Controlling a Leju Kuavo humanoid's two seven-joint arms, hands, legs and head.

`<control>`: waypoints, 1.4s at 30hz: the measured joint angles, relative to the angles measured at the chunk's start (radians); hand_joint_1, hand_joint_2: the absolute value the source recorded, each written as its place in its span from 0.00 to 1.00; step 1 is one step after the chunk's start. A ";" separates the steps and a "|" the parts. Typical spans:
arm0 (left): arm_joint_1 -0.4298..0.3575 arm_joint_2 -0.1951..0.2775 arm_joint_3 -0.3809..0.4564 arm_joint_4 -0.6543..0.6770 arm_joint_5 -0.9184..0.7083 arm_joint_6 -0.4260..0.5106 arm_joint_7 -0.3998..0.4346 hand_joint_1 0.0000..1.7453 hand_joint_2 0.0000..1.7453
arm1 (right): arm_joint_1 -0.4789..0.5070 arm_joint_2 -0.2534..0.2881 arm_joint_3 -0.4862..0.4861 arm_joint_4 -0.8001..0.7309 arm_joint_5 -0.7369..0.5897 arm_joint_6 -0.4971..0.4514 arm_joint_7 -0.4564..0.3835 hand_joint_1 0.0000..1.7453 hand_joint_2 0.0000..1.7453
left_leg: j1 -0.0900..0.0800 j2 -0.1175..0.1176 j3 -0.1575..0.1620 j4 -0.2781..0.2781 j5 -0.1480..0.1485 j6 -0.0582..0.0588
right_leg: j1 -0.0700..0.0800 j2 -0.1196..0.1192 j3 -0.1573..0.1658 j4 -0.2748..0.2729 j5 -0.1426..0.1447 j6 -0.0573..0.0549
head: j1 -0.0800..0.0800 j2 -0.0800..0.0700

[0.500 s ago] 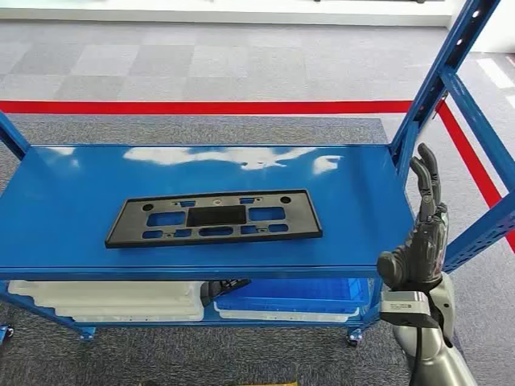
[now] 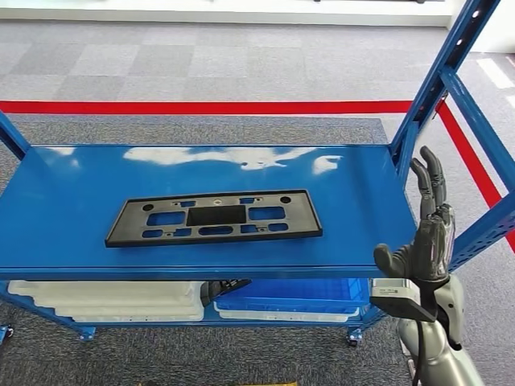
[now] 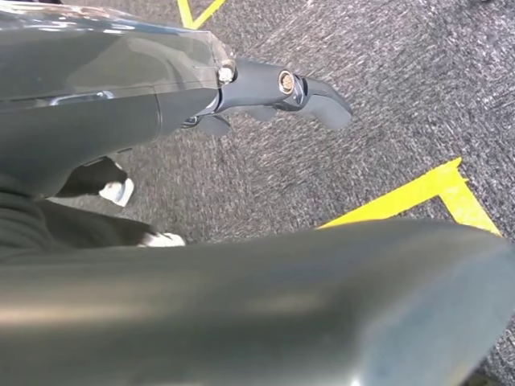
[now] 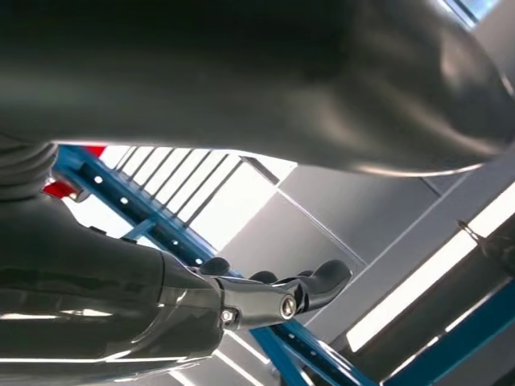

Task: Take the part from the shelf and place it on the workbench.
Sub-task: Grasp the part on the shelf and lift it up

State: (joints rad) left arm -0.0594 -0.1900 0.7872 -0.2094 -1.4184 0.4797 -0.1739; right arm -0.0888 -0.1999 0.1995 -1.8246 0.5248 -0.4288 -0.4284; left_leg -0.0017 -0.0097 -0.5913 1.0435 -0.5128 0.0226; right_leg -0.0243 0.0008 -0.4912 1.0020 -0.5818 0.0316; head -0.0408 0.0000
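Right hand (image 2: 428, 233) shifted slightly right, open; part (image 2: 214, 217) unmoved

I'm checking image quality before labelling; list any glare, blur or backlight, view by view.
Head view: sharp, with white ceiling-light glare patches on the far side of the blue shelf; the black part is evenly lit. Left wrist view: carpet sharp, but the near arm cover is out of focus. Right wrist view: bright ceiling lights backlight the right hand, leaving it dark.

Bright, even overhead light throws white glare across the blue shelf (image 2: 67, 209); both wrist views blur up close.
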 joint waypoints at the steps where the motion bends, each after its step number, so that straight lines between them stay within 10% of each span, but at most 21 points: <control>1: 0.000 0.000 0.000 0.000 0.001 -0.001 0.000 0.00 0.00 | 0.004 -0.012 -0.001 0.013 0.022 0.025 0.014 0.00 0.00 | 0.000 0.000 0.000 0.000 0.000 0.000 | 0.000 0.000 0.000 0.000 0.000 0.000 | 0.000 0.000; 12: 0.001 0.000 -0.001 0.000 -0.012 -0.019 -0.005 0.00 0.00 | 0.028 -0.165 0.040 0.268 0.340 0.207 0.192 0.00 0.00 | 0.000 0.000 0.000 0.000 0.000 0.000 | 0.000 0.000 0.000 0.000 0.000 0.000 | 0.000 0.000; 42: -0.001 0.000 -0.029 0.000 -0.058 -0.032 0.006 0.00 0.00 | -0.006 -0.127 0.121 0.535 0.524 0.051 0.206 0.00 0.00 | 0.000 0.000 0.000 0.000 0.000 0.000 | 0.000 0.000 0.000 0.000 0.000 0.001 | 0.000 0.000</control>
State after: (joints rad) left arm -0.0606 -0.1900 0.7581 -0.2094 -1.4763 0.4479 -0.1681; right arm -0.0950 -0.3265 0.3205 -1.2900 1.0487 -0.3779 -0.2224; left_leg -0.0018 -0.0099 -0.5917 1.0435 -0.5131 0.0230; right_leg -0.0242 0.0005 -0.4912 1.0019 -0.5821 0.0321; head -0.0407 0.0000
